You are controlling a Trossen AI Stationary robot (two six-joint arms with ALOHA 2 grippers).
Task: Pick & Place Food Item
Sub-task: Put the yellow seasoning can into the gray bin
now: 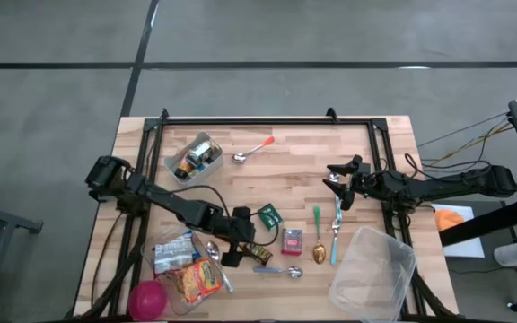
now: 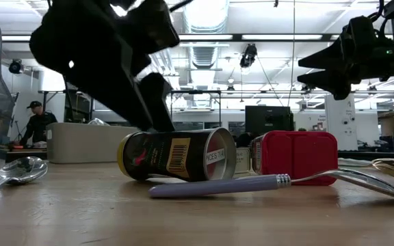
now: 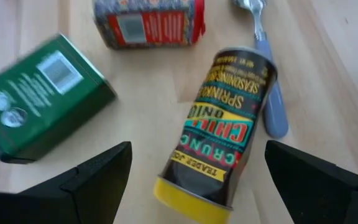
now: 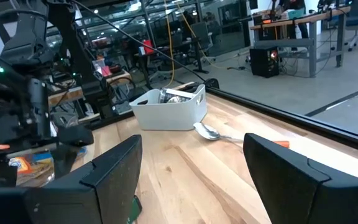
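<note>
A dark seasoning jar (image 3: 225, 140) with a yellow lid lies on its side on the wooden table, also seen in the low view (image 2: 176, 154). My left gripper (image 3: 197, 152) hovers open over it, tilted down, one finger standing on either side of the jar's lid end without touching. In the high view this gripper (image 1: 239, 244) is at the table's near middle. A green box (image 3: 39, 99) and a red box (image 3: 148, 22) lie close by. My right gripper (image 1: 339, 179) waits open and level at the table's right side, holding nothing (image 4: 191, 186).
A lavender-handled spoon (image 2: 252, 184) lies beside the jar. Further spoons and a fork (image 1: 336, 233) lie to the right, near a clear plastic container (image 1: 373, 274). Snack bags (image 1: 191, 274) and a pink bowl (image 1: 148, 299) sit near left. A white bin (image 1: 196, 157) stands far left.
</note>
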